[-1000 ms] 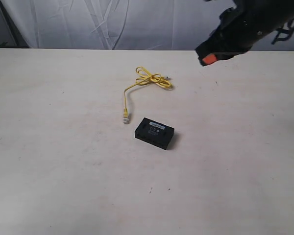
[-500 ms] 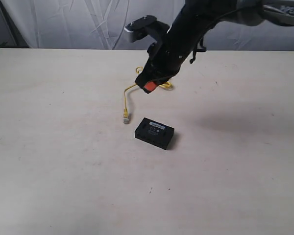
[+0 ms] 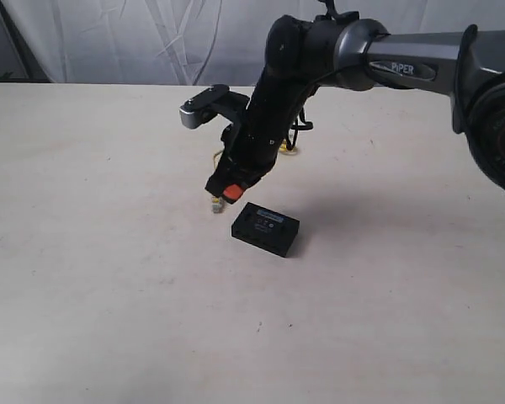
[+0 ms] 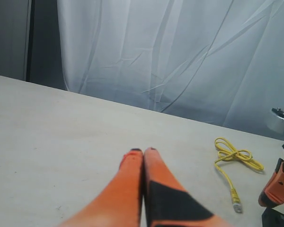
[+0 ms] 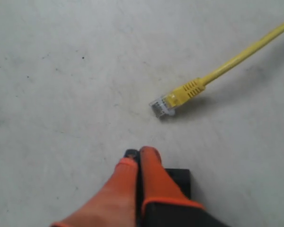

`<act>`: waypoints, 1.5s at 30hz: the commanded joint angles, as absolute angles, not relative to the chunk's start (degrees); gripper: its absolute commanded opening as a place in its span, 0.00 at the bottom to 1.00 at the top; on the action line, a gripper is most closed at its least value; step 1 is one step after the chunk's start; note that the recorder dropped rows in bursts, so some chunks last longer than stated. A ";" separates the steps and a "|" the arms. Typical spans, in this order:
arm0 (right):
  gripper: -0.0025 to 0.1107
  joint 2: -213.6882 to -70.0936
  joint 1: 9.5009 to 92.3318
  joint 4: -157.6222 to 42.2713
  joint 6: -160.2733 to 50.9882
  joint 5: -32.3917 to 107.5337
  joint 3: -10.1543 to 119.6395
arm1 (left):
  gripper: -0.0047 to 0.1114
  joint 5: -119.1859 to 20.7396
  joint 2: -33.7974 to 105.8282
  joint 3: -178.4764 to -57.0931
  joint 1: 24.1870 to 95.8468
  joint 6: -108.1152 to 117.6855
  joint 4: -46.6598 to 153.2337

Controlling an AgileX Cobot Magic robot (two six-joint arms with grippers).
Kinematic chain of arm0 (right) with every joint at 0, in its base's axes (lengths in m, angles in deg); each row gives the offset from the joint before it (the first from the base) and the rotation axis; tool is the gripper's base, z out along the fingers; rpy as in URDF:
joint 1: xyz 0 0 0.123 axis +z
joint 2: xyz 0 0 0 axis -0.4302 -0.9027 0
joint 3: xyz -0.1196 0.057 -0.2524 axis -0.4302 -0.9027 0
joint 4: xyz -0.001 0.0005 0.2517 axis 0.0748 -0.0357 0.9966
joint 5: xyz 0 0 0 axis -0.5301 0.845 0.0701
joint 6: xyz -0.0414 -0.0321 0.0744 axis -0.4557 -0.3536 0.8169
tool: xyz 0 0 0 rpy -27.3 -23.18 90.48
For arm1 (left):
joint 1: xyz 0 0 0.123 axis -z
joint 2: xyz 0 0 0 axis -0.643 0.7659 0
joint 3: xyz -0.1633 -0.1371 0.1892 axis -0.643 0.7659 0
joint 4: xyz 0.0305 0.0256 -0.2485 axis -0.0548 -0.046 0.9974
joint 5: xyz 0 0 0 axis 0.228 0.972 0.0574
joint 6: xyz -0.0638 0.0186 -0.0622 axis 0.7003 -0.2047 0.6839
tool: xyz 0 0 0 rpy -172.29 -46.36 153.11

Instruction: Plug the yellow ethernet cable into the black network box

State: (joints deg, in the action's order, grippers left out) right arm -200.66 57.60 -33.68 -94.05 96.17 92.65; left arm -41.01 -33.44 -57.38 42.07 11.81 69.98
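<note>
The black network box [image 3: 266, 229] lies flat near the table's middle, a pale label on top. The yellow ethernet cable [image 4: 226, 167] has its looped part behind the right arm; its clear plug [image 3: 216, 204] rests on the table just left of the box and shows close up in the right wrist view [image 5: 163, 106]. My right gripper [image 3: 229, 193] hangs shut and empty just above the box's far-left corner, beside the plug. My left gripper [image 4: 143, 151] is shut with nothing in it, well above bare table, out of the exterior view.
The pale table [image 3: 109, 278] stretches wide on all sides of the box. A white curtain [image 3: 151, 42] hangs behind the far edge. The right arm [image 3: 387, 59] reaches in from the upper right.
The right arm has swung from the upper right down and leftward across the cable's loop, bringing its shut gripper low beside the plug and the box. Cable and box have not moved.
</note>
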 commanded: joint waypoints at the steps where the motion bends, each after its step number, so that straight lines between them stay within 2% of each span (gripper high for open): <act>1: 0.01 -201.31 57.89 -34.28 -94.37 96.10 93.14 | 0.04 -41.57 -33.80 -57.09 41.82 11.81 69.97; 25: 0.01 -202.40 57.49 -47.14 -94.02 106.07 93.01 | 0.04 -41.57 -33.80 -57.09 41.82 11.81 69.97; 32: 0.01 -200.60 54.05 -46.68 -92.78 107.53 93.01 | 0.04 -42.05 -33.80 -57.09 41.82 11.81 71.18; 40: 0.01 -195.10 50.72 -46.80 -92.78 107.53 93.01 | 0.04 -51.78 -33.80 -57.09 41.82 12.71 85.30; 42: 0.01 -193.56 48.75 -46.91 -92.61 107.53 92.90 | 0.04 -51.36 -33.80 -57.53 41.82 12.96 88.83; 45: 0.01 -188.70 42.69 -43.06 -89.99 104.92 86.18 | 0.04 -45.41 -31.73 -64.04 41.82 12.75 82.56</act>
State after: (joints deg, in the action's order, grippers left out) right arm -191.85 46.03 -45.37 -91.01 106.57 90.60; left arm -48.10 -33.44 -60.51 42.07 12.58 85.18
